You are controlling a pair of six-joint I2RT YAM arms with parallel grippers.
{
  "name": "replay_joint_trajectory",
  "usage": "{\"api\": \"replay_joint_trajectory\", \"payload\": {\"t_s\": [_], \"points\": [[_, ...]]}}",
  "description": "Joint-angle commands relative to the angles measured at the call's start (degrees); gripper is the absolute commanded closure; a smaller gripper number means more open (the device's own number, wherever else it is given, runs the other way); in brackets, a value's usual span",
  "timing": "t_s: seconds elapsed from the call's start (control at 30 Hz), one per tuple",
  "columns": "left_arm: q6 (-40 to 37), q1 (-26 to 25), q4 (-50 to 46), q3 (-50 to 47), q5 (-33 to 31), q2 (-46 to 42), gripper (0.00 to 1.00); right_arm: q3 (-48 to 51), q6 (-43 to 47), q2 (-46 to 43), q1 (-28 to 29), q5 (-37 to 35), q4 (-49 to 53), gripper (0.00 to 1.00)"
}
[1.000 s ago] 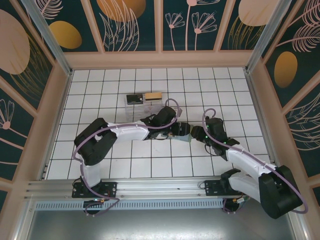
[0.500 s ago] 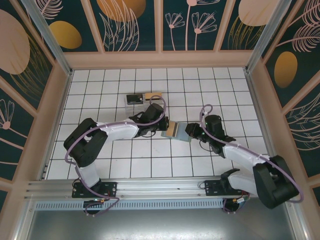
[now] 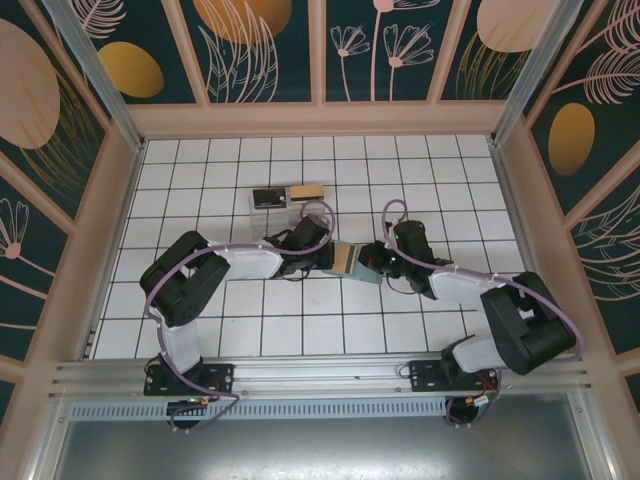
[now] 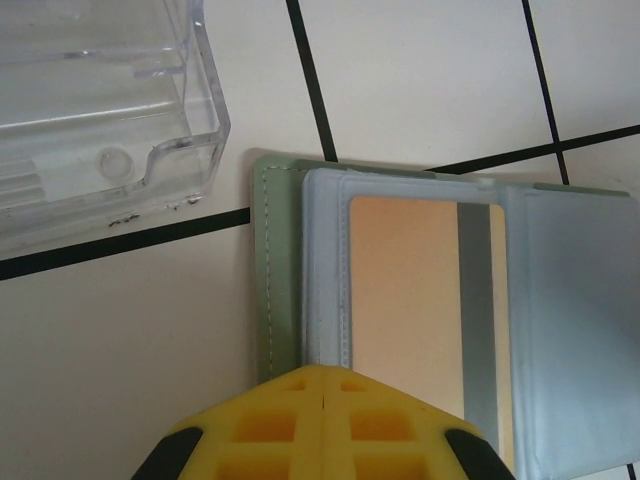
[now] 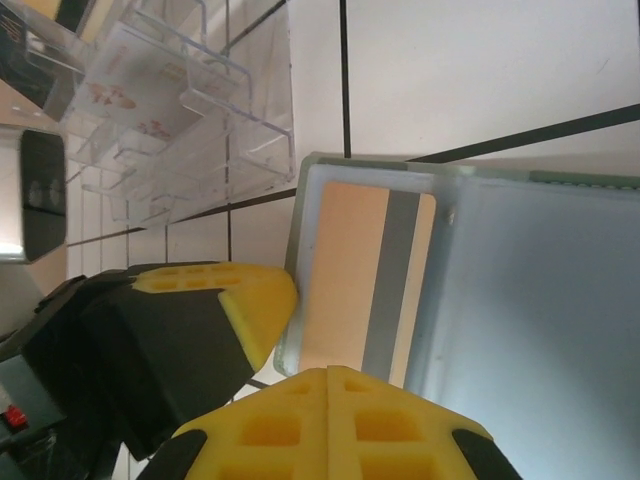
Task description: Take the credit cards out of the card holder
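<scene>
you're lining up on the credit card [image 4: 400, 300] inside the card holder [image 4: 277, 270]. your left gripper [image 4: 325, 385] and right gripper [image 5: 328, 385] are each pressed together. next, slide it out.

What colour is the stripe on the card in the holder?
The stripe is grey, on a tan-gold credit card; clearest in the left wrist view.

card holder [image 5: 520, 300] open — 1 credit card [image 5: 345, 280] (grey stripe [image 5: 395, 290]) | right gripper [image 5: 329, 372] closed

From above and behind, we looked down on the whole bench [image 3: 180, 180]; both our wrist cameras sat close over the same card holder [image 4: 275, 280], facing down.
</scene>
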State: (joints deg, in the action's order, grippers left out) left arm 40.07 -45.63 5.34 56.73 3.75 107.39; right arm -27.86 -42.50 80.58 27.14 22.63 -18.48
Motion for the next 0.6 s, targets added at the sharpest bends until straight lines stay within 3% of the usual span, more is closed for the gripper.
{"api": "replay_joint_trajectory", "payload": {"t_s": [0.0, 0.57], "points": [[0.09, 0.50, 0.73, -0.68, -0.59, 1.51, 1.00, -2.53, 0.38, 2.58, 0.64, 0.66, -0.86, 0.94], [1.76, 0.45, 0.17, -2.59, -1.28, 1.72, 1.00, -7.47, 1.08, 11.21, 1.20, -0.37, 3.64, 0.95]]}}
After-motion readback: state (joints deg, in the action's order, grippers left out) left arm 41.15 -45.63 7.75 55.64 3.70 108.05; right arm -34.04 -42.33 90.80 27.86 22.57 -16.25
